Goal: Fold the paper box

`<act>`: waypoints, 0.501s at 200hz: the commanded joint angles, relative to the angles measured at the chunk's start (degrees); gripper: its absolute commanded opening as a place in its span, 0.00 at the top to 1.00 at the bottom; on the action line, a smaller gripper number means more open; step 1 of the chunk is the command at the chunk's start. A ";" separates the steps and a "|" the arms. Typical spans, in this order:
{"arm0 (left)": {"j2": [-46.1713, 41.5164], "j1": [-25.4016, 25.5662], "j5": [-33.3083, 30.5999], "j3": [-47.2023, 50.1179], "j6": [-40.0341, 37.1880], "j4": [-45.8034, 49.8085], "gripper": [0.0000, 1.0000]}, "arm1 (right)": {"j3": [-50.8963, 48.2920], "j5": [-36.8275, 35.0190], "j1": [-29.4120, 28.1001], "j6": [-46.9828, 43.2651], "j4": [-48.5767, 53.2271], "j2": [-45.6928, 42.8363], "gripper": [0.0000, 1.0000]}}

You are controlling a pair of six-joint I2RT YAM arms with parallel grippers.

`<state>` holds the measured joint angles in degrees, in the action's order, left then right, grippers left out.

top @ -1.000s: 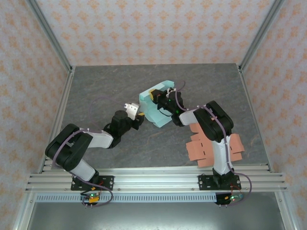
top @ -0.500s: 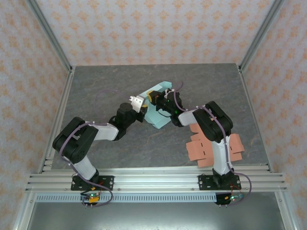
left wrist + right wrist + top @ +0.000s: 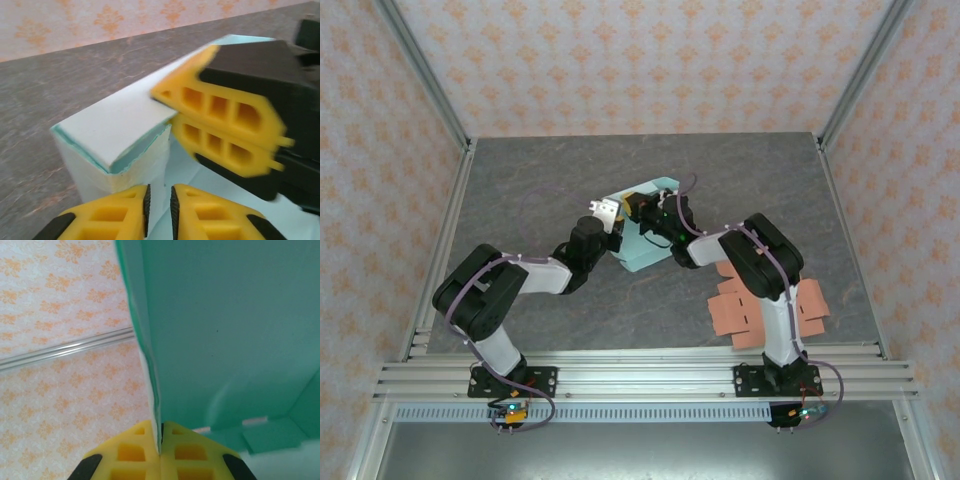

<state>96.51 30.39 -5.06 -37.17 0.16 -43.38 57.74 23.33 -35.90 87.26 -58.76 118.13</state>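
- The paper box (image 3: 645,248) sits half-formed in the middle of the table (image 3: 520,190), between the two arms.
- The right claw (image 3: 160,440) is pressed together on the edge of an upright wall and probably serves best as a firm anchor.
- The left claw (image 3: 159,202) is partly open, closing in on the wall at the near corner.
- The left arm should turn its wall slowly about the crease, because tugging could tear the paper or pull it free.

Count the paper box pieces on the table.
2. A partly folded teal box in the middle of the table; a flat salmon blank by the base of the right arm, partly under it, so more sheets may be hidden there.
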 commanded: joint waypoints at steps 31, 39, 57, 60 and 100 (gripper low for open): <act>0.82 -0.60 -7.25 -3.02 -0.52 0.47 0.86 | -4.47 -1.35 -3.46 -0.74 1.19 -6.05 0.99; 1.41 -0.55 -6.43 -3.63 -0.67 0.10 0.88 | -4.41 -1.39 -3.58 -0.96 1.45 -6.22 0.99; 3.04 -0.60 -4.56 -5.72 -0.95 0.39 0.87 | -3.95 -1.55 -3.99 -1.15 2.18 -6.17 0.99; 3.31 -0.60 -4.45 -6.04 -1.00 0.40 0.86 | -3.90 -1.65 -4.07 -1.14 2.32 -6.16 0.99; 4.62 -0.68 -2.56 -3.71 -0.10 -6.97 0.66 | -3.73 -3.62 -3.36 -2.82 4.41 -6.51 0.99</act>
<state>100.62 30.76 -5.89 -41.08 -0.08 -42.50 54.63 15.73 -37.30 86.50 -56.62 114.34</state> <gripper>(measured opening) 0.324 0.044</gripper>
